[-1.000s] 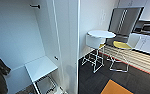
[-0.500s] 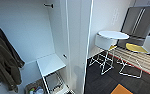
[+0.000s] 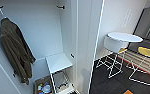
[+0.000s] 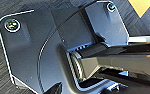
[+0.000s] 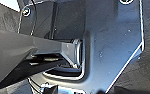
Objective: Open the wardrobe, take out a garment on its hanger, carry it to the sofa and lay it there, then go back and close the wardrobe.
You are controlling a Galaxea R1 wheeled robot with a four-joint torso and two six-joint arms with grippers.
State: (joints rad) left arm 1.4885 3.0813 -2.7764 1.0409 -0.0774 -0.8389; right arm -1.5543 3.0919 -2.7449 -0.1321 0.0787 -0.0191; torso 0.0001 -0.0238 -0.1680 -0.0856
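Wardrobe: tall, white, standing open, plain white interior. Low inside it, nearest, a basket of small coloured items on the wardrobe floor, beside a small white wire-legged stool. Higher, toward the wardrobe's left side, an olive-brown jacket hangs from a rail, limp and creased. Beyond the wardrobe's right door edge: round white counter on dark floor, yellow seat, steel refrigerator farthest. State of either arm's jaws: open.
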